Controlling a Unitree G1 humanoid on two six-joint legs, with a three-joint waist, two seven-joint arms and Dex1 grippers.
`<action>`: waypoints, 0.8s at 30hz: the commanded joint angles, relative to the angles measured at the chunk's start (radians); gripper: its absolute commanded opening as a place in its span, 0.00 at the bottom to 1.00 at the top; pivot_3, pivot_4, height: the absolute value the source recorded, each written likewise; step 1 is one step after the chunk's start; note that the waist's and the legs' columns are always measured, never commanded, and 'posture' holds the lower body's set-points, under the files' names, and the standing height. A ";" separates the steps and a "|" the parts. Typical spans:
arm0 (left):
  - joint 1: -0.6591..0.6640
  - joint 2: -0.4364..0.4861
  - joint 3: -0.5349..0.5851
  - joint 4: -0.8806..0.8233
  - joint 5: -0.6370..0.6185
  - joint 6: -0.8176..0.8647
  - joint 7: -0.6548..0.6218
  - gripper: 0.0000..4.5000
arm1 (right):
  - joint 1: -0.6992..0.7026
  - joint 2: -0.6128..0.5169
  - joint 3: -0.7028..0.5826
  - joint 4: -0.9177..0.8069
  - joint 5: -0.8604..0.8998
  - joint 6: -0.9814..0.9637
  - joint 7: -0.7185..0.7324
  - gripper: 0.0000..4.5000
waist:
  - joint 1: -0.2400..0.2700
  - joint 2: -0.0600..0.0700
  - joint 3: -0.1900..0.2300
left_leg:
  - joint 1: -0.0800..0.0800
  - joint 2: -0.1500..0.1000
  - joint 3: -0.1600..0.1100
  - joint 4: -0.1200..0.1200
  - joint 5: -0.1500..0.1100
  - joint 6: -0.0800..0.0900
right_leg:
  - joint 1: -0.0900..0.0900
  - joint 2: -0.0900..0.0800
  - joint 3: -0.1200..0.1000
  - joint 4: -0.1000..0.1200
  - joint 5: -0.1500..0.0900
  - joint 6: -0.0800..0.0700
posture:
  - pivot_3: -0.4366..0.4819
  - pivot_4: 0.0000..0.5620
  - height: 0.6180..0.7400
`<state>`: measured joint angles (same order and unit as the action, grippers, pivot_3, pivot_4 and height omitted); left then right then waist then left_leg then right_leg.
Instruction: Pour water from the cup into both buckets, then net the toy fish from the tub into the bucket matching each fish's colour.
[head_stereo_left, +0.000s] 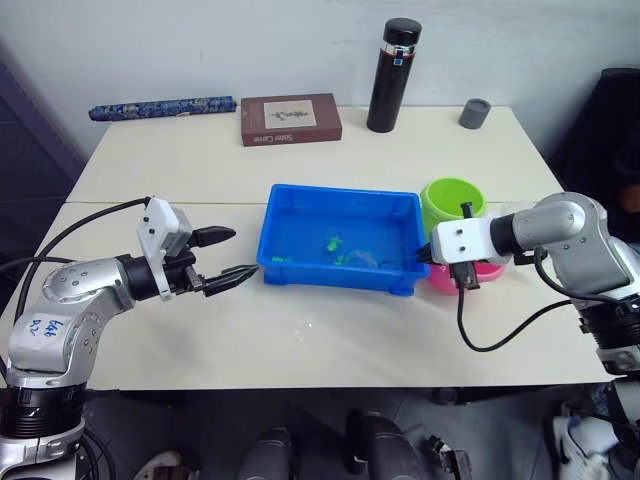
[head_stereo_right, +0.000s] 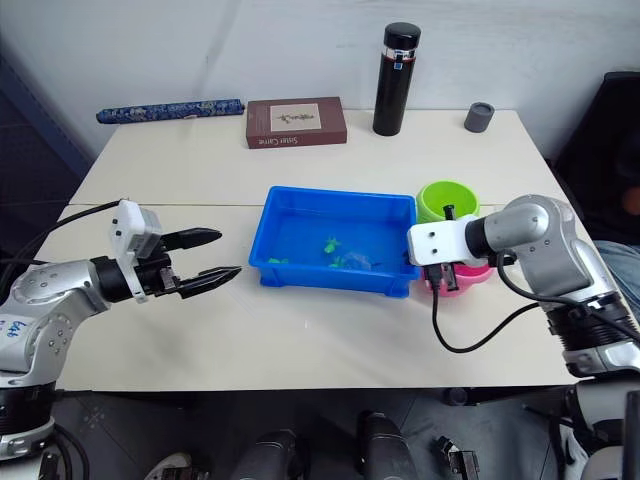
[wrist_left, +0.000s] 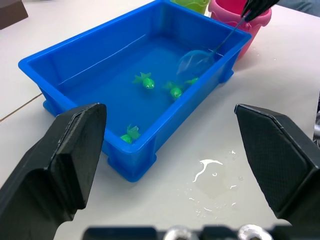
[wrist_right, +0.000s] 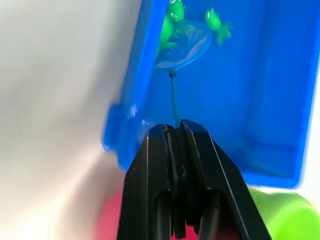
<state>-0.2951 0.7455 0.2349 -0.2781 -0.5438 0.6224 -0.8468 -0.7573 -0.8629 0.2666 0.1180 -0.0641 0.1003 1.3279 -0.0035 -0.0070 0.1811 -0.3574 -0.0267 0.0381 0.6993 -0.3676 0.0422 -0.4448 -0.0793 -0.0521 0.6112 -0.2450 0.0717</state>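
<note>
- Pale tabletop (head_stereo_left: 300, 170) is being used as the work surface, with a white wall behind it
- A blue tub (head_stereo_left: 342, 214) is being kept near the middle of the table, with shallow water in it
- Green toy fish (wrist_left: 145, 81) are being held in the tub's water; four can be counted in the left wrist view, one of them close to the near wall
- The net (wrist_left: 196, 60) is being gripped by its thin dark handle in the right gripper (wrist_right: 175, 131), whose fingers are being pressed together on it; the hoop is being dipped into the water at the tub's right end, beside two of the fish
- A green bucket (head_stereo_left: 451, 200) and a pink bucket (head_stereo_left: 470, 272) are being kept just beside the tub's right end, the green one farther back, the pink one partly hidden by the right arm
- The left gripper (head_stereo_left: 226, 257) is being held wide apart and empty above the table, just to the left of the tub
- A small puddle (wrist_left: 209, 170) is being seen on the table in front of the tub
- A black flask (head_stereo_left: 393, 75), a grey cup (head_stereo_left: 475, 113), a brown book (head_stereo_left: 290, 118) and a rolled blue item (head_stereo_left: 162, 107) are being kept along the far edge
</note>
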 joint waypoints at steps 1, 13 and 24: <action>0.011 0.018 0.038 -0.044 -0.022 0.000 0.007 0.99 | -0.013 0.016 -0.024 -0.064 0.080 0.210 0.041 0.00 | 0.000 0.000 0.000 | 0.000 0.000 0.000 0.000 0.000 0.000 | 0.000 0.000 0.000 0.000 0.000 0.000 | 0.48 0.27 1.00; 0.014 0.040 0.050 -0.046 -0.028 0.008 0.005 0.99 | -0.047 0.043 -0.027 -0.103 0.161 0.532 -0.010 0.00 | 0.001 0.000 0.000 | 0.000 0.000 -0.001 -0.001 0.000 0.000 | 0.000 0.000 0.000 -0.001 0.000 -0.001 | 0.48 0.27 1.00; 0.017 0.039 0.049 -0.049 -0.026 0.006 0.006 0.99 | -0.051 -0.025 -0.015 -0.056 0.117 0.512 -0.024 0.00 | 0.003 0.000 0.000 | 0.000 0.000 -0.001 -0.001 -0.001 -0.001 | 0.000 0.000 -0.001 -0.001 0.000 -0.001 | 0.48 0.27 1.00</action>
<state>-0.2744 0.7672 0.2589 -0.2995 -0.5526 0.6344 -0.8417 -0.7934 -0.8687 0.2669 0.0695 0.0499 0.6141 1.2917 -0.0006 -0.0070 0.1811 -0.3578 -0.0267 0.0376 0.6983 -0.3682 0.0417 -0.4448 -0.0796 -0.0527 0.6100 -0.2455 0.0709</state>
